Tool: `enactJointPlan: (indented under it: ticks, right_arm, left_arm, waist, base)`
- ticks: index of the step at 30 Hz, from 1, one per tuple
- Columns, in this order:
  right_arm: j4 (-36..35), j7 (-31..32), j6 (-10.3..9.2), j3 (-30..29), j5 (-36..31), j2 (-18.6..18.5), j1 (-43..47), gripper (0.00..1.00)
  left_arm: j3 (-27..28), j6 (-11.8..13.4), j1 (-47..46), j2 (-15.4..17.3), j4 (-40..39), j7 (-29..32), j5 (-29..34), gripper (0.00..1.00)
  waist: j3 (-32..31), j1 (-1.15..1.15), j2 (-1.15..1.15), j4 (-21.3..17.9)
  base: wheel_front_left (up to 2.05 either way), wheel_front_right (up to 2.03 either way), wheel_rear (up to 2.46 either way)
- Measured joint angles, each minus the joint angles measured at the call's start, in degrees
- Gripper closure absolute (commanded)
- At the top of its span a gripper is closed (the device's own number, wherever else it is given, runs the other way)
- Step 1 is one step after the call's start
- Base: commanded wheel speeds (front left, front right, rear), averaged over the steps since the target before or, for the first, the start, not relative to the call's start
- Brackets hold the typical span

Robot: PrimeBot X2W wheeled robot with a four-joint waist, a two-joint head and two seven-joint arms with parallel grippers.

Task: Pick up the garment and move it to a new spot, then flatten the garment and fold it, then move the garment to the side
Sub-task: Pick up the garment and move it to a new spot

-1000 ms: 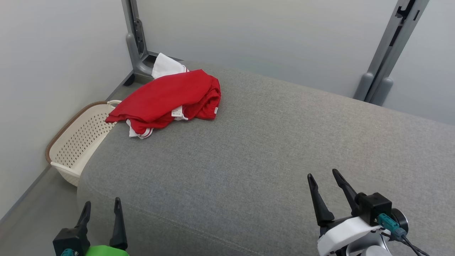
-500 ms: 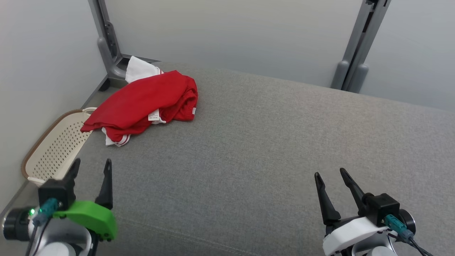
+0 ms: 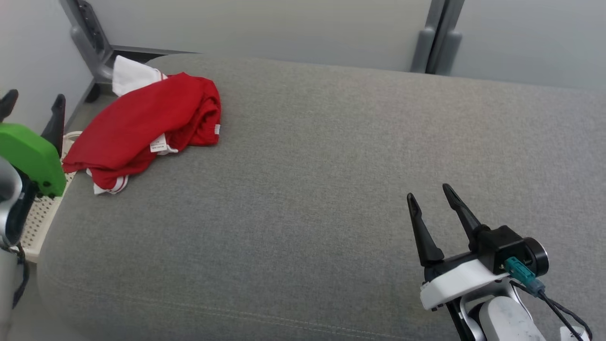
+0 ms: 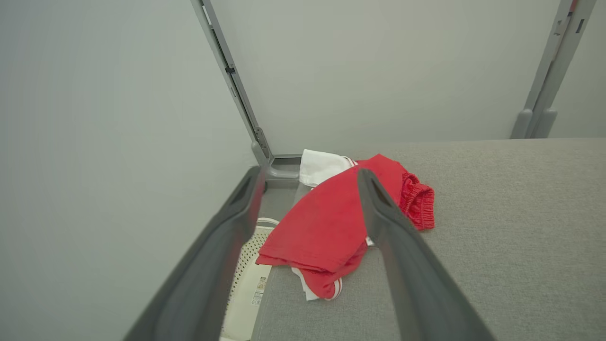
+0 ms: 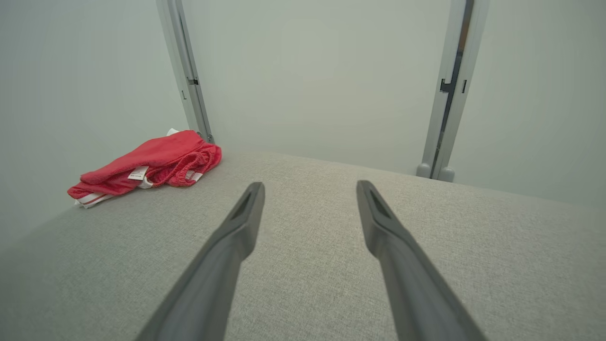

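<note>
Closest to me, the right gripper (image 3: 428, 191) hangs over the near right part of the grey cushion (image 3: 307, 189), its two dark fingers spread apart with nothing between them. Further back, the left gripper (image 3: 35, 94) is raised at the cushion's left edge, fingers likewise parted and empty. It points toward the garment (image 3: 142, 118), near it but not touching. That red garment, with white trim and a white tag, lies crumpled on the cushion's far left corner, well apart from the right gripper. Below the corner a perforated cream basket (image 3: 40, 218) sits on the floor. Behind stand grey uprights (image 3: 438, 38) against a pale wall (image 3: 284, 23).
</note>
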Motion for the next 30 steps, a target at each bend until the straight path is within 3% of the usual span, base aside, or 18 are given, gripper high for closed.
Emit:
enactJointPlan:
  ticks: [10,30]
  right_arm:
    - [-4.37,1.52,0.0,-0.4,-2.58,-0.46,-4.89,0.0]
    - [-7.67,1.52,0.0,-1.15,-3.56,-1.11,-8.79,0.0]
  left_arm:
    - [-0.82,-0.99,-8.57,4.85,7.62,4.08,-3.88,0.0]
    - [-5.35,-1.3,-10.6,10.37,14.88,8.05,-9.2,0.0]
  waist:
    - [8.61,0.01,0.0,-5.14]
    - [26.97,0.01,0.0,-12.24]
  base:
    - [0.0,0.0,0.0]
    - [0.0,0.0,0.0]
